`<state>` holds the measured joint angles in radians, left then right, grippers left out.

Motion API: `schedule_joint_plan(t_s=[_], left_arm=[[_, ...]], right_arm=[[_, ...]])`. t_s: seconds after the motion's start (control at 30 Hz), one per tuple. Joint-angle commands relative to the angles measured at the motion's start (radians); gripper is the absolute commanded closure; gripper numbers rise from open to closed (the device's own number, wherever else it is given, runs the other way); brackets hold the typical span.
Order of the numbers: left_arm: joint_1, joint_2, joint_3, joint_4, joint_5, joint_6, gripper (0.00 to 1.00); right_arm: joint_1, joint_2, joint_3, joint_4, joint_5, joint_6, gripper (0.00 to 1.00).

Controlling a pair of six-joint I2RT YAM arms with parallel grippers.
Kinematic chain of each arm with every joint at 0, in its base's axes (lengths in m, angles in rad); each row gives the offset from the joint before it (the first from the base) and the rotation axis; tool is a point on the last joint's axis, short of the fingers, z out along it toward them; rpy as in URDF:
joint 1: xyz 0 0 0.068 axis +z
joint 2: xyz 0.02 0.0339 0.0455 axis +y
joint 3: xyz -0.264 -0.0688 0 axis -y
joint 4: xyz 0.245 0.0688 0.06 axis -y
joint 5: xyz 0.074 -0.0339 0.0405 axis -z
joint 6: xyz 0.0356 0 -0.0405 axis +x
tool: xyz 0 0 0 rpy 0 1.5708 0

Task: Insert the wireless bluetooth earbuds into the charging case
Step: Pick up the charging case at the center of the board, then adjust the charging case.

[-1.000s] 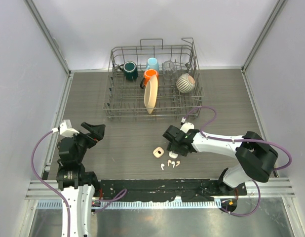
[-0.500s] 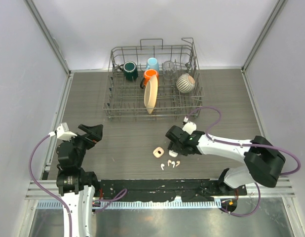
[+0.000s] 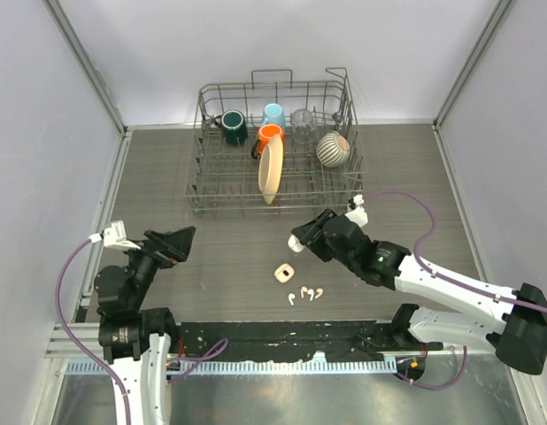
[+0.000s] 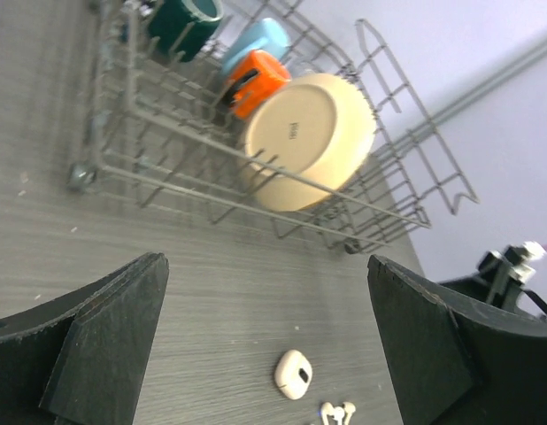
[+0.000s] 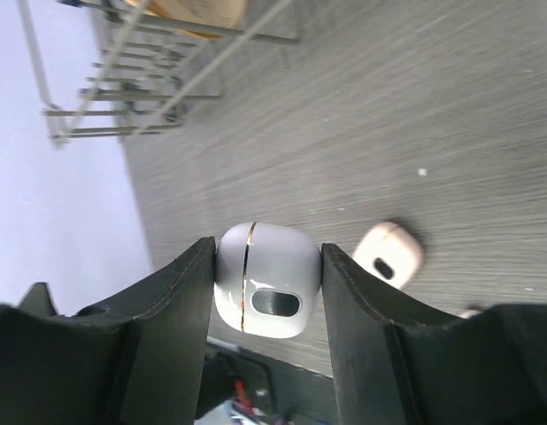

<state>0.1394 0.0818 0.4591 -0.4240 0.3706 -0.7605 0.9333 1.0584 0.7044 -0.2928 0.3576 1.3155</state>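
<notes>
My right gripper point(image 5: 266, 266) is shut on a white rounded charging case point(image 5: 266, 282) and holds it above the table; a thin gold seam and a dark oval slot show on the case. From above, the right gripper point(image 3: 300, 239) hovers just behind a second, cream case point(image 3: 284, 273) lying on the table, which the wrist views also show as a small cream case point(image 5: 389, 254) point(image 4: 294, 374). Four tiny white earbuds point(image 3: 306, 292) point(image 4: 337, 413) lie loose just in front of it. My left gripper point(image 3: 181, 241) point(image 4: 266, 266) is open and empty, well left of them.
A wire dish rack point(image 3: 196, 190) stands at the back with a dark green mug point(image 3: 232, 127), a blue cup point(image 3: 273, 115), an orange mug point(image 3: 269, 135), a cream bowl on edge point(image 3: 270, 173), a glass point(image 3: 303, 122) and a striped bowl point(image 3: 332, 149). White walls close both sides.
The right arm has swung its elbow out to the right and lifted the gripper with the case back from the earbuds. The left gripper has shifted slightly right.
</notes>
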Motion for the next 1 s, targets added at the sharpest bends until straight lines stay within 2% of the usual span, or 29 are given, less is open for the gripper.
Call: schedule_joint_plan(t_s=[0.0,0.13,0.27,0.43,0.77,0.87,0.97], left_arm=[[0.003,-0.019,0.093,0.120,0.172,-0.023,0.00],[0.005,-0.030,0.090,0.206,0.208,-0.071,0.01],[0.005,-0.050,0.024,0.329,0.223,-0.167,0.01],[0.005,-0.033,-0.042,0.419,0.223,-0.209,0.02],[-0.003,0.214,0.031,0.401,0.191,-0.131,0.02],[-0.044,0.297,0.096,0.387,0.156,-0.096,0.02],[-0.165,0.404,0.185,0.386,0.065,-0.039,0.01]], right_arm=[[0.004,-0.063,0.003,0.165,0.047,0.105,0.99],[0.004,-0.071,0.032,0.202,0.083,0.139,0.99],[0.004,-0.048,0.066,0.228,0.092,0.172,0.99],[0.004,-0.037,0.020,0.332,0.069,0.241,0.99],[0.004,-0.026,0.043,0.299,0.139,0.223,0.99],[0.002,-0.023,0.055,0.272,0.164,0.205,0.99],[-0.001,-0.020,0.095,0.242,0.187,0.186,0.99]])
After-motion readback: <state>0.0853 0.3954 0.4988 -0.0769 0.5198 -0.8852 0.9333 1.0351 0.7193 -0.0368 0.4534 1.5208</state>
